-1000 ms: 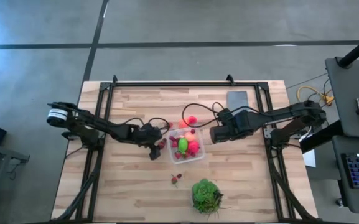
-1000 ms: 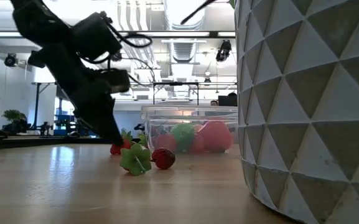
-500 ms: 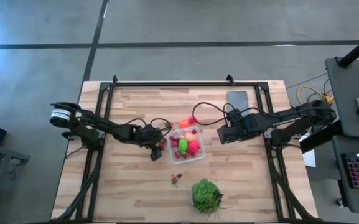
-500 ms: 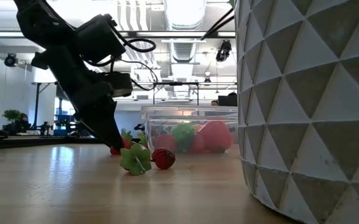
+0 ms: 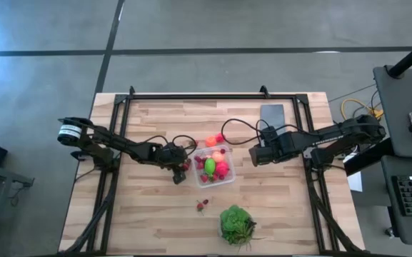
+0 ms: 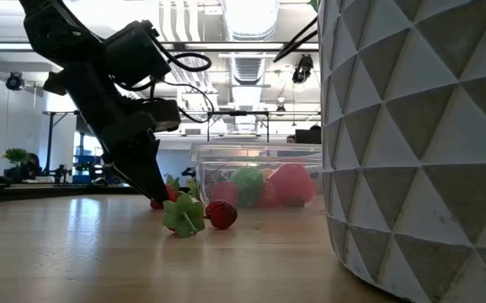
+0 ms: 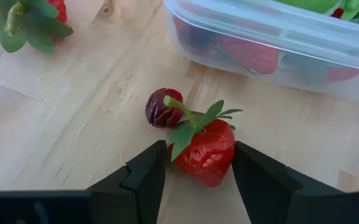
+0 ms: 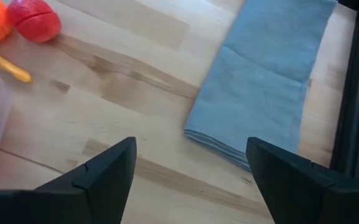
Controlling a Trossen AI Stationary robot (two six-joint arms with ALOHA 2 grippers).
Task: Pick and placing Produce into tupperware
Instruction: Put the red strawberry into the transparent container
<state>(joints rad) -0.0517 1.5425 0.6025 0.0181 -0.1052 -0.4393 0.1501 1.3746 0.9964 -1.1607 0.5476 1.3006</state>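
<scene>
The clear tupperware (image 5: 214,165) sits mid-table and holds a lime-green piece, pink and red pieces; it also shows in the left wrist view (image 7: 279,43) and the low view (image 6: 259,172). My left gripper (image 5: 183,168) is low at the container's left side, shut on a red strawberry (image 7: 205,152). A dark red berry (image 7: 159,109) lies just beyond the strawberry. My right gripper (image 5: 254,153) hovers open to the right of the container, touching nothing. Orange and red pieces (image 5: 215,138) lie beyond the container, and small berries (image 5: 202,205) lie nearer. My left gripper pinches the strawberry's body (image 7: 219,163) between its two fingers, one on each side. The fingers (image 6: 152,192) slant down from the table's left. The strawberry rests on the table with its green leaves (image 7: 195,124) pointing away from the gripper.
A folded grey cloth (image 8: 266,74) lies right of and beyond the container. A green plant in a white faceted pot (image 5: 235,223) stands near the front edge and fills the right of the low view (image 6: 419,143). Another leafy strawberry (image 7: 30,18) lies on the table left of the container. Black frame rails run along both table sides.
My right gripper has drawn back toward the table's right edge, away from the container, still open. My left gripper has stayed at the strawberry beside the container's left side.
</scene>
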